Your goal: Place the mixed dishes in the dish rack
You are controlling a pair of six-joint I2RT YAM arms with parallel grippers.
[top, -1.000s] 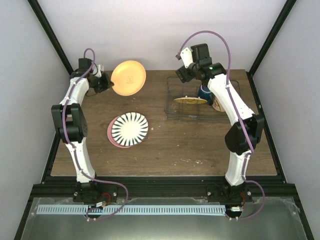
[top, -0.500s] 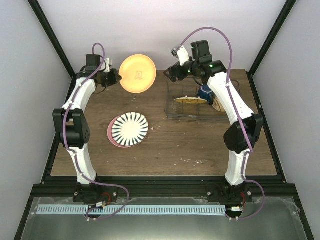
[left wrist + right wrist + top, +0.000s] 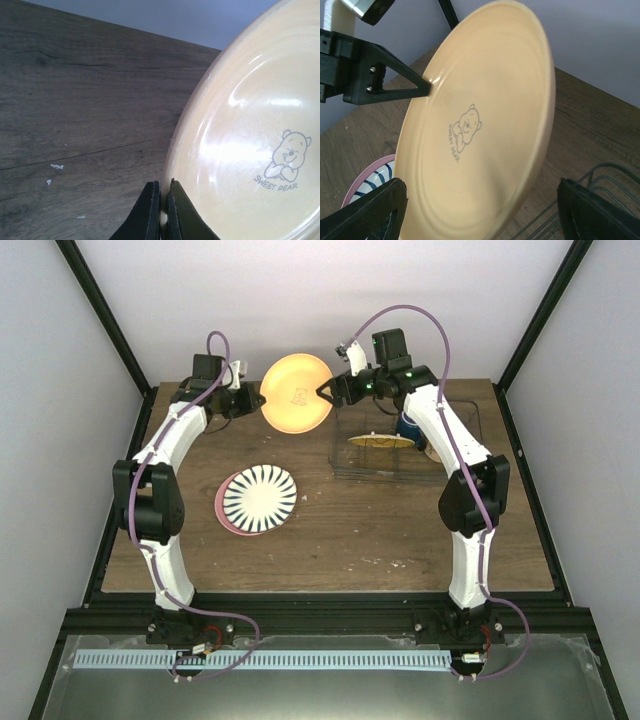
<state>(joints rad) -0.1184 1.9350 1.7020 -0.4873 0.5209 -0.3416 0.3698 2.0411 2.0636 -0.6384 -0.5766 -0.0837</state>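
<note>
The bear plate (image 3: 297, 405) has travelled right along the far edge of the table (image 3: 400, 530) toward the rack (image 3: 400, 478), and the right gripper (image 3: 326, 392) has swung left off the rack to meet it. The left gripper (image 3: 163, 186) is pinched tight on the plate's left rim, holding it tilted on edge in the air just left of the rack's far left corner. The right gripper's jaws stand spread wide, one on each side of the plate's opposite edge, not closed on it. Inside the rack are the grid plate (image 3: 380, 441), the mug (image 3: 408, 426) and, toward the right end, the bowl (image 3: 436, 451). Left of the rack, well apart from it, the striped plate (image 3: 259, 498) rests on the pink plate (image 3: 221, 512).
</note>
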